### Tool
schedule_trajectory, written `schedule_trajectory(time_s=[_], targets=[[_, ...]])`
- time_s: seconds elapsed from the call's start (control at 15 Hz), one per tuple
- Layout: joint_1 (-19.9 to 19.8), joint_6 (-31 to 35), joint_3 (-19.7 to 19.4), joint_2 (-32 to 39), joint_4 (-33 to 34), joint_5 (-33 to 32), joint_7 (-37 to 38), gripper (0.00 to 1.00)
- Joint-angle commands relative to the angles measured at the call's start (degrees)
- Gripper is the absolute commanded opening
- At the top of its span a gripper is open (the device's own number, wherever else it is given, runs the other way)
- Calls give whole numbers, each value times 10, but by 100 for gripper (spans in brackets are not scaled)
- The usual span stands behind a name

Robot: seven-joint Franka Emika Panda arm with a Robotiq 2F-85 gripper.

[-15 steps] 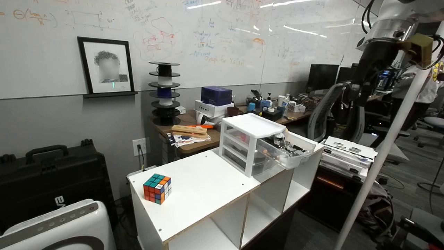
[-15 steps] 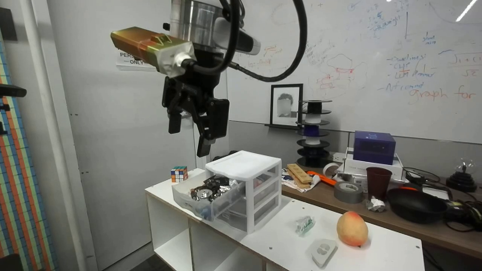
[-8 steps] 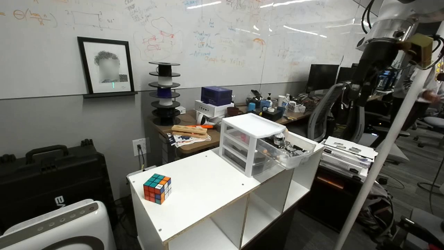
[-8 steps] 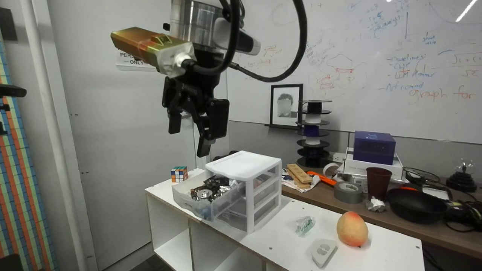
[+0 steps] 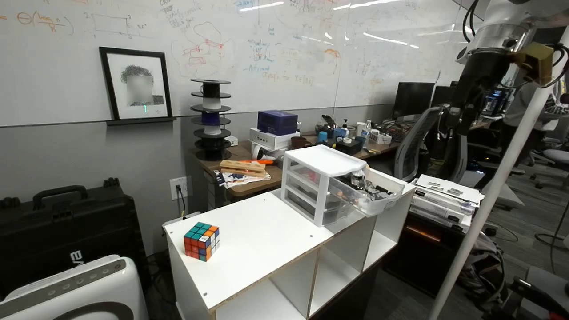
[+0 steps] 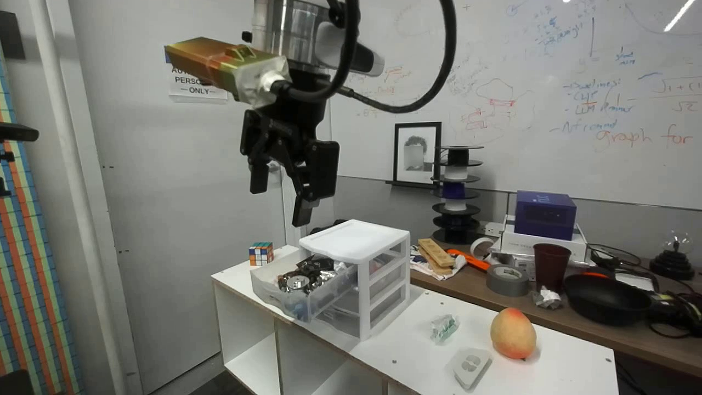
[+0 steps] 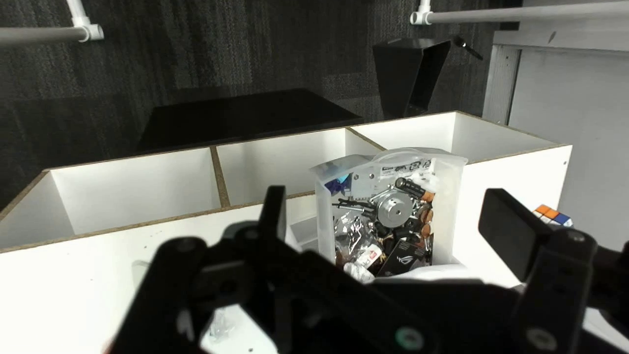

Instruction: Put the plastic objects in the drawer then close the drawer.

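Note:
The translucent-white drawer point(image 6: 282, 302) is pulled out from the top of the small white drawer unit point(image 6: 356, 241). It also shows in an exterior view point(image 5: 382, 206) and in the wrist view point(image 7: 446, 211). It holds metal parts, a silver disc and shiny bags. A crumpled clear plastic wrapper point(image 6: 444, 328) with green print and a grey-white plastic piece point(image 6: 471, 368) lie on the white table beside the unit. The wrapper shows partly in the wrist view point(image 7: 219, 324). My gripper point(image 6: 281, 196) is open and empty, above the drawer; in the wrist view its fingers point(image 7: 390, 221) are wide apart.
A peach-coloured fruit point(image 6: 513, 333) lies by the plastic items. A Rubik's cube point(image 5: 201, 241) sits on the white shelf table point(image 5: 249, 249) at the unit's other side. A brown desk point(image 6: 504, 304) behind holds a cup, tape and a pan.
In an exterior view my gripper has shifted slightly right and up in the last half second, still open. The drawer and the table objects have not moved. A person in the background moved.

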Motion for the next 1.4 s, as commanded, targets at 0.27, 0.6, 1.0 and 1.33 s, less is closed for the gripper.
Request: schedule_trajectory(time_s=[0.27, 0.6, 1.0, 1.33], targets=[[-39, -106, 14, 158, 219, -6, -48, 100], [-73, -62, 51, 314, 368, -7, -48, 100], [-121, -33, 109, 486, 542, -25, -34, 100], [-155, -26, 130, 614, 670, -41, -21, 100]])
